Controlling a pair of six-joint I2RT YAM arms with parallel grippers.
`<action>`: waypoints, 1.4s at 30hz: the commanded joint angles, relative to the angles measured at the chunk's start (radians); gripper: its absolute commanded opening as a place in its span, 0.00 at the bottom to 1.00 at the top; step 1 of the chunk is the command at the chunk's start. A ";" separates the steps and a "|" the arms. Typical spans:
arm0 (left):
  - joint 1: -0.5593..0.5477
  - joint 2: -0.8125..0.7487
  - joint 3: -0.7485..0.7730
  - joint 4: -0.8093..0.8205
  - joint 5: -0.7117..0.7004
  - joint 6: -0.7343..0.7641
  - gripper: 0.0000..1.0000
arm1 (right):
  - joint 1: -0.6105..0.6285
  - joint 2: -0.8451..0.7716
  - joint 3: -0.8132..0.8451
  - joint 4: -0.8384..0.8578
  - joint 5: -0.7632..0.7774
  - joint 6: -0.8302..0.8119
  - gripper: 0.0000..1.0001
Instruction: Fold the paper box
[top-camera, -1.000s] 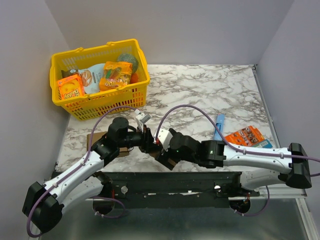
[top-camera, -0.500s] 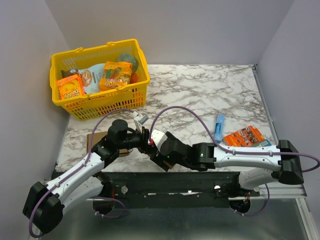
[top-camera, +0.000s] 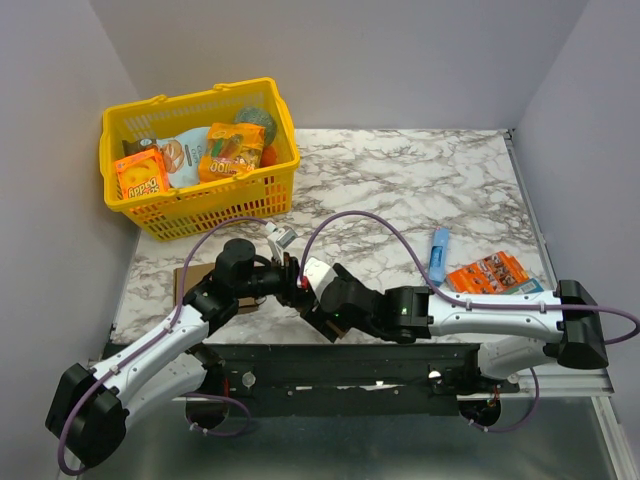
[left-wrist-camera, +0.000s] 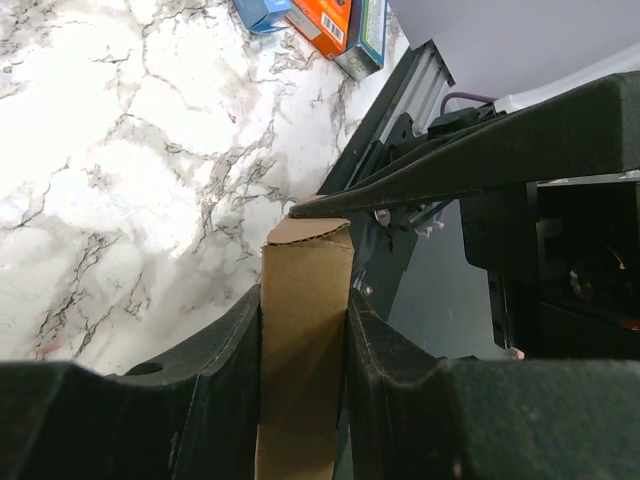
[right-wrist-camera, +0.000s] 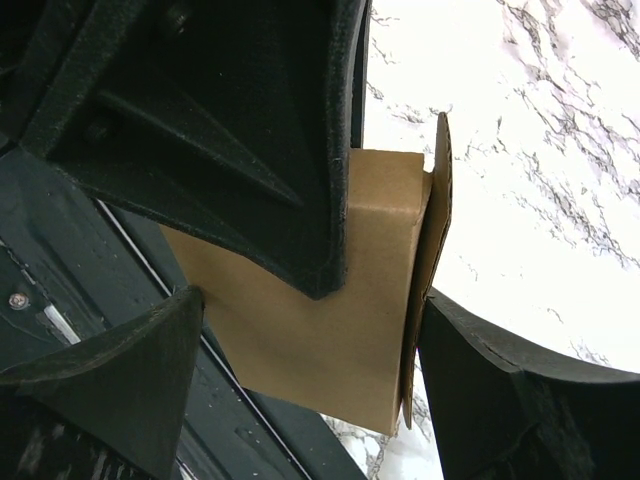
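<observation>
Two arms are meeting over the near edge of the marble desk (top-camera: 400, 180) in the overhead view. The left pincer (top-camera: 296, 285) and the right pincer (top-camera: 312, 300) are working nose to nose, with the brown paper box (top-camera: 325, 323) showing only as a sliver beneath them, so how wide either is standing cannot be read from above. A flat cardboard rectangle (top-camera: 190, 277) is lying partly under the left arm. A yellow basket (top-camera: 215, 205) full of snack packs is sitting at the far left corner. Well apart on the right, a narrow blue pack (top-camera: 438, 255) and an orange packet (top-camera: 488, 272) are lying side by side.

From the left wrist, both black fingers (left-wrist-camera: 225, 370) are pressing flat against the two sides of the upright cardboard panel – the left pincer is clamping the paper box (left-wrist-camera: 300, 380), mostly closed. One long finger of the right pincer (left-wrist-camera: 480, 150) is reaching in from the right, its tip touching the panel's top edge.

From the right wrist, the right pincer's jaws are standing wide and straddling the paper box (right-wrist-camera: 330, 340). One finger (right-wrist-camera: 500, 390) is touching the edge of a thin flap (right-wrist-camera: 437, 220) sticking out at the box's side, and the other (right-wrist-camera: 110, 380) is sitting just beside the opposite face – whether they are actually squeezing it, I cannot tell. A finger of the left pincer (right-wrist-camera: 230, 130) is coming down from above over the box's upper part.
</observation>
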 joint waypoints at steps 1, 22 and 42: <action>0.013 -0.006 0.026 0.112 -0.058 -0.141 0.14 | 0.024 0.023 0.011 0.038 0.063 0.066 0.15; 0.030 0.023 0.008 0.144 -0.164 0.144 0.14 | -0.310 -0.333 -0.089 0.021 -0.164 0.369 0.95; -0.087 -0.113 -0.029 0.161 -0.328 0.311 0.14 | -0.721 -0.469 -0.489 0.574 -0.709 1.186 0.85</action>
